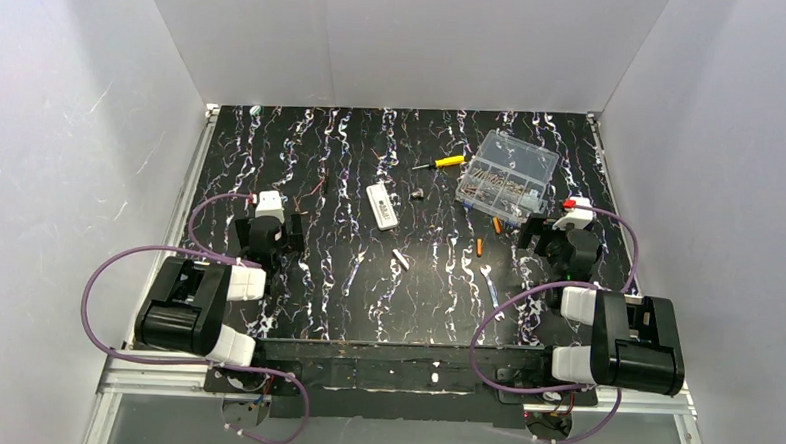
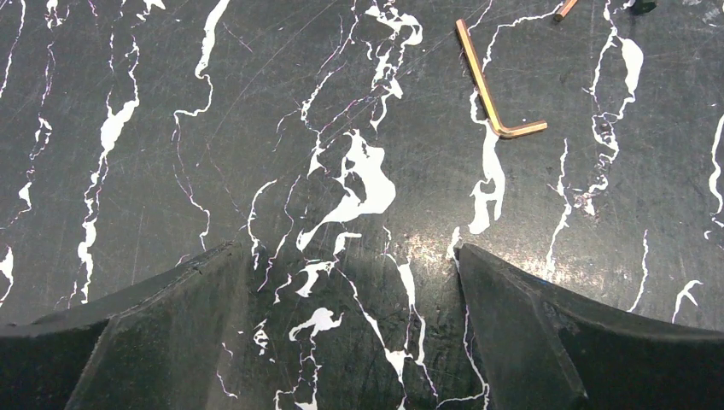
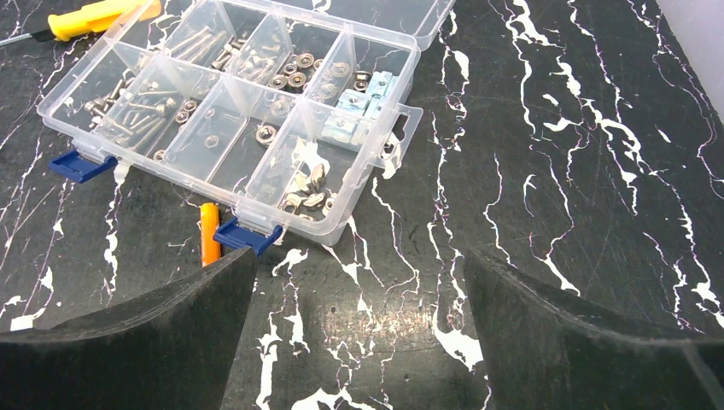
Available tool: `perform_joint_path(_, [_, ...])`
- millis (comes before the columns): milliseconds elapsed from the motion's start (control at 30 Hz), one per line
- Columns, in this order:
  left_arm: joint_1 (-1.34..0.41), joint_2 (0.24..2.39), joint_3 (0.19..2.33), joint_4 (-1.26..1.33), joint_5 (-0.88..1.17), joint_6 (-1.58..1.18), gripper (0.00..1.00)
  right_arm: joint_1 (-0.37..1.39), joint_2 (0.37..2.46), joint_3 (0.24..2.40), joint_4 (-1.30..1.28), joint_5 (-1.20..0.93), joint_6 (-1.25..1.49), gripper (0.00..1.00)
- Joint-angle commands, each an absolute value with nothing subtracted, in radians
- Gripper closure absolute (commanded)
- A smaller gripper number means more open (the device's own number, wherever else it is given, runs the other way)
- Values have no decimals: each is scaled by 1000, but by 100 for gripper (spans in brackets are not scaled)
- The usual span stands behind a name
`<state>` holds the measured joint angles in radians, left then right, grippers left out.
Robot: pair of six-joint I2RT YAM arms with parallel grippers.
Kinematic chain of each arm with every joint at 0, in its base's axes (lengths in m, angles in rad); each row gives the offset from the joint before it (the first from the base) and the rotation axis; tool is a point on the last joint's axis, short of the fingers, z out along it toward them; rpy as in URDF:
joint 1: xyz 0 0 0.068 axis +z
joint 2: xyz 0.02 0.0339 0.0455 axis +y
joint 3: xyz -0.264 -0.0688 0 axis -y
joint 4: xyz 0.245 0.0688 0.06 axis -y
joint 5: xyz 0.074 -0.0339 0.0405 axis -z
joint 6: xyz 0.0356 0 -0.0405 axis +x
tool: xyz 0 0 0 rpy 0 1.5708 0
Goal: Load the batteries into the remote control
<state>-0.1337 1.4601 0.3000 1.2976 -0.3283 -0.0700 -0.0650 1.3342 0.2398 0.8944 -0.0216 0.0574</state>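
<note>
we see two arms at the near edge of a black table (image 1: 365, 311) with white streaks. the left gripper (image 1: 271, 235) hangs over the left side. in its wrist view its two dark fingers (image 2: 154, 333) stand wide apart. only bare table shows between them, so it holds nothing. a little past them, to the right, a gold bent key (image 2: 483, 85) lies flat.

the right gripper (image 1: 560, 247) hangs over the right side. its fingers (image 3: 145, 342) stand wide apart too, and nothing is in them.

between the arms, closer to the right one, lies a small silver tool (image 1: 487, 283). a bit farther, near the middle, lies a pale silver stub (image 1: 400, 259).

next come the two orange batteries, both lying on the table to the left of the right gripper. the near battery (image 1: 479, 247) lies alone. the far battery (image 1: 496, 225) lies just beside the near edge of the clear box (image 1: 506, 177). in the right wrist view it (image 3: 209, 235) sits next to a blue latch on that box.

the remote control (image 1: 382, 205) is white and lies flat in the middle of the table, well apart from both grippers and both batteries. a small dark bit (image 1: 418, 194) sits just to its right.

the clear box stands open, with screws and nuts in its little rooms. toward the back lies a yellow screwdriver (image 1: 442, 163), near the box's left side.
</note>
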Motion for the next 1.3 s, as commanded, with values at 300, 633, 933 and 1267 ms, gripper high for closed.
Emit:
perform_joint_path(300, [-130,1499,252,1122,-388,-17,1,-62,1330,273,958,-5,66,0])
perform_joint_path(633, [-137,1346,310,902,-422,-12,0,-44,1198,224,935,37,59,0])
perform_joint_path(933, [-140,977,470,384,-522,-108,0,-3,935,324,593,124,219,0])
perform_joint_path(1267, [-134,851,604,6,-554,-253,1,-2,1080,837,-178,161,407,0])
